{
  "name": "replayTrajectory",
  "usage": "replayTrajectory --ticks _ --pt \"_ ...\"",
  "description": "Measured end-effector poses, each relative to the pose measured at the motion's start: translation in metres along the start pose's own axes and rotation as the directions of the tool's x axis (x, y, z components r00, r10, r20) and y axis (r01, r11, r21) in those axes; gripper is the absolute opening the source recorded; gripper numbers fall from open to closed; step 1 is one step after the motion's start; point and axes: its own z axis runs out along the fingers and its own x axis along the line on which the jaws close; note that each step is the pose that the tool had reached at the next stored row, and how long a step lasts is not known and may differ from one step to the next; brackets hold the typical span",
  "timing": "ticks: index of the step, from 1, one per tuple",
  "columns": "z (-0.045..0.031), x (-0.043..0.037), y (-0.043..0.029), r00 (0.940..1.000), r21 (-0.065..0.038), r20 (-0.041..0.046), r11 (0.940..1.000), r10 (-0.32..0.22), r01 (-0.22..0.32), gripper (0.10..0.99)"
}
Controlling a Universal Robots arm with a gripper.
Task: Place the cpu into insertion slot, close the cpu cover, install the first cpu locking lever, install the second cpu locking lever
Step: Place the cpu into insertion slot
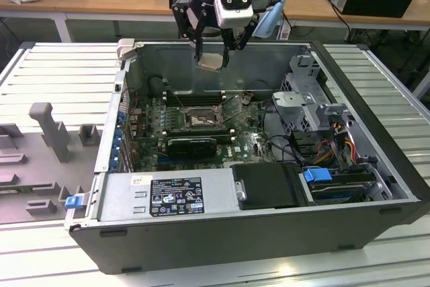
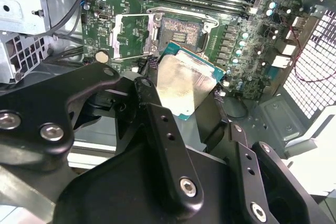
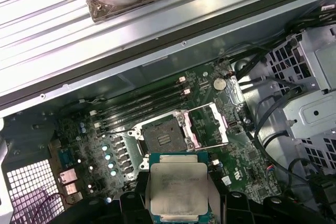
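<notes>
My gripper [image 1: 213,53] hangs above the open computer case, shut on the cpu [image 1: 213,61], a flat square chip with a silver top. In both wrist views the cpu [image 2: 184,83] [image 3: 178,187] is held between the black fingers [image 2: 157,124], well above the motherboard. The insertion slot [image 1: 199,119] [image 3: 164,139] [image 2: 181,32] lies uncovered below it, a dark square socket with a metal rim. The cpu cover [image 3: 209,124] [image 2: 131,36], a thin silver frame, is swung open to one side of the slot.
Long black memory slots [image 3: 142,106] run beside the socket. A grey power supply [image 1: 168,196] fills the case's near side, and a drive cage [image 1: 306,99] with cables [image 1: 336,146] stands at the exterior view's right. The case walls [image 1: 222,52] enclose the board.
</notes>
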Motion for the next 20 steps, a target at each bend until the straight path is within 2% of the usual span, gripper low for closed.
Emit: replayTrajectory --ticks 8,13,17,18,20 --pt "0.0 0.0001 0.0 0.9998 0.0 0.0016 0.9998 0.018 -0.018 0.529" --pt "0.0001 0.0001 -0.0001 0.9972 -0.002 0.0066 0.9972 0.074 -0.074 0.529" --pt "0.0004 0.0001 -0.0001 0.9878 -0.004 0.0136 0.9879 0.155 -0.155 0.529" --pt "0.0006 0.0001 -0.0001 0.9833 -0.005 0.0159 0.9835 0.181 -0.181 0.529" --pt "0.0007 0.0001 -0.0001 0.978 -0.006 0.0182 0.9782 0.208 -0.208 0.529"
